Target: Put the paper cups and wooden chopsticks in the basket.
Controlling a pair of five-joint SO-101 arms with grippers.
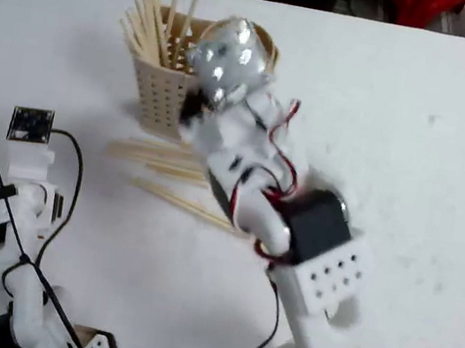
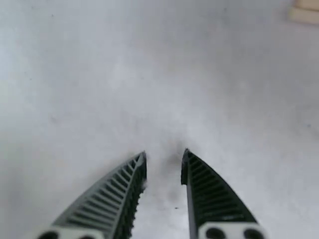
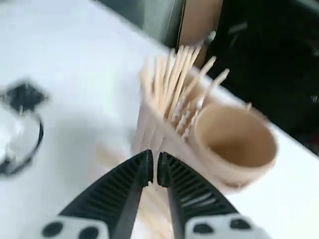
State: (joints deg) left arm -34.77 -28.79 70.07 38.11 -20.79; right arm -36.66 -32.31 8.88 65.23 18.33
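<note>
A pale perforated basket point(image 1: 158, 98) stands at the back of the white table with several wooden chopsticks point(image 1: 155, 25) upright in it. A tan paper cup point(image 3: 234, 144) sits in the basket beside them. More chopsticks point(image 1: 163, 160) lie flat on the table in front of the basket, one point(image 1: 186, 205) slanting nearer. My right gripper point(image 3: 154, 172) is shut with nothing seen between its fingers, close above the basket's near side. My left gripper point(image 2: 163, 159) hovers slightly open over bare table, with a chopstick end point(image 2: 304, 12) farther off.
The right arm point(image 1: 295, 230) stretches from the front edge up to the basket and covers part of the cup. The left arm point(image 1: 4, 215) is folded at the front left, its black cable point(image 1: 75, 173) looping beside it. Bare table lies to the right.
</note>
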